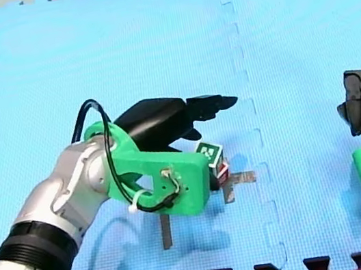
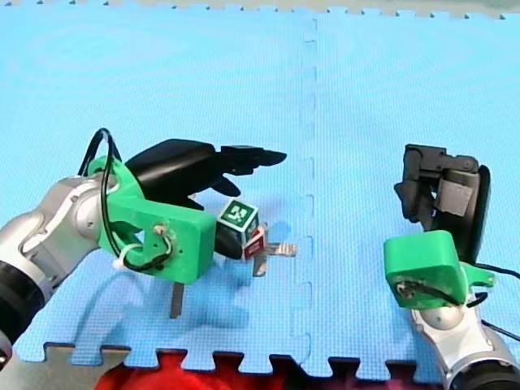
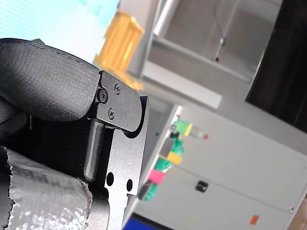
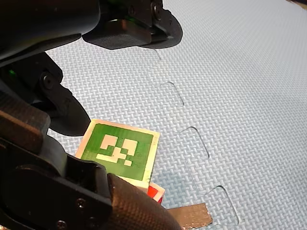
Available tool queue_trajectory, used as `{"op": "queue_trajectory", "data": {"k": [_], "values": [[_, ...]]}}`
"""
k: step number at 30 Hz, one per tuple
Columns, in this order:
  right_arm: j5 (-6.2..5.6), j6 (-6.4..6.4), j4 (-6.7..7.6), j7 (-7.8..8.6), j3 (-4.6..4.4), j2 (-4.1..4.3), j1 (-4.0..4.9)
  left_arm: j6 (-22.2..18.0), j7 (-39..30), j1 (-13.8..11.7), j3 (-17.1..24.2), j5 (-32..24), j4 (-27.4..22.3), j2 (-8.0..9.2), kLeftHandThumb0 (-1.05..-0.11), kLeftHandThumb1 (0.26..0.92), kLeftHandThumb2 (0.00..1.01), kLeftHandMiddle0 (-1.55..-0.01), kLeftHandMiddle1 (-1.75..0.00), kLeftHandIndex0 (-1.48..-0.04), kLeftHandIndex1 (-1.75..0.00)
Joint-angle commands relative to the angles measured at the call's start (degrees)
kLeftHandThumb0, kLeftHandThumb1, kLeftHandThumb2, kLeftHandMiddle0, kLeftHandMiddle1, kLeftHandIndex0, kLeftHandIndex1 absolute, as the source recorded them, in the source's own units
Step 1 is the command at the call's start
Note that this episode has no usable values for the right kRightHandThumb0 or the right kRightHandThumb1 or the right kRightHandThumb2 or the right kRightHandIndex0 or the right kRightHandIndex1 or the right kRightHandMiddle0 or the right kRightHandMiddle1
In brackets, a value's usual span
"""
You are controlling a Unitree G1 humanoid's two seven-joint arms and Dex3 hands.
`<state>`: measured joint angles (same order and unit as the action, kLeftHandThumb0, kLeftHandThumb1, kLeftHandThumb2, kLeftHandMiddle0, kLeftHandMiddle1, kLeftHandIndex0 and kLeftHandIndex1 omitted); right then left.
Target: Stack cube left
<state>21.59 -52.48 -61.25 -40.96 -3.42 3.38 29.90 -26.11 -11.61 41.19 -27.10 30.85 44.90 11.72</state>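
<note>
My fingers (image 4: 57,108) and thumb (image 4: 134,201) are open around the green cube (image 4: 120,149), not gripping it. The longer fingers stretch out past it and touch nothing. So my left hand (image 2: 187,171) isn't holding the cube, and it sits on top of the red cube (image 2: 254,241), which pokes out from under one corner. I'd say the stack isn't squared up. Both cubes are near the middle of the blue mat (image 1: 151,43), just beside a tape strip (image 4: 192,215) and close to the mat seam. The cube looks small, light and rigid with smooth printed faces, so it's probably a bit slippery. Best hold is the flat side faces with low force, since a nudge could tip it. My right hand (image 2: 435,191) is well off to the right above the mat, holding nothing.
</note>
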Motion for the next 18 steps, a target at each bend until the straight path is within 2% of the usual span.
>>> {"op": "queue_trajectory", "data": {"k": [1,5,7,12,15,18], "values": [[-0.32,-0.13,-0.10,0.09,0.14,0.17,0.24,0.2,-0.2,0.1,0.1,-0.1,-0.1,0.18,-1.048,0.833,0.00,-0.77,0.00,-0.23,0.00],[-0.38,-0.19,-0.41,0.15,0.18,0.15,0.44,-0.1,-0.9,0.4,0.4,-0.3,-0.1,0.81,-1.048,0.846,0.01,-0.77,0.00,-0.22,0.00],[-0.42,-0.36,-0.51,0.22,0.20,0.14,0.49,-0.3,-1.1,0.7,0.4,0.2,0.0,1.94,-1.048,0.852,0.01,-0.77,0.00,-0.22,0.00],[-0.59,-0.38,-0.85,0.51,0.36,0.26,0.60,-1.4,-2.3,0.2,2.4,-0.4,-3.5,7.01,-1.048,0.863,0.01,-0.80,-0.02,-0.21,0.00],[-0.61,-0.27,-1.15,0.52,0.40,0.33,0.75,-1.1,0.6,-0.4,3.9,1.1,-5.3,10.26,-1.048,0.867,0.01,-0.81,-0.02,-0.21,0.00],[-0.78,-0.40,-1.51,0.77,0.48,0.44,0.91,-0.1,3.1,-0.5,4.8,1.8,-4.9,11.25,-1.048,0.873,0.01,-0.83,-0.03,-0.21,0.00]]}}
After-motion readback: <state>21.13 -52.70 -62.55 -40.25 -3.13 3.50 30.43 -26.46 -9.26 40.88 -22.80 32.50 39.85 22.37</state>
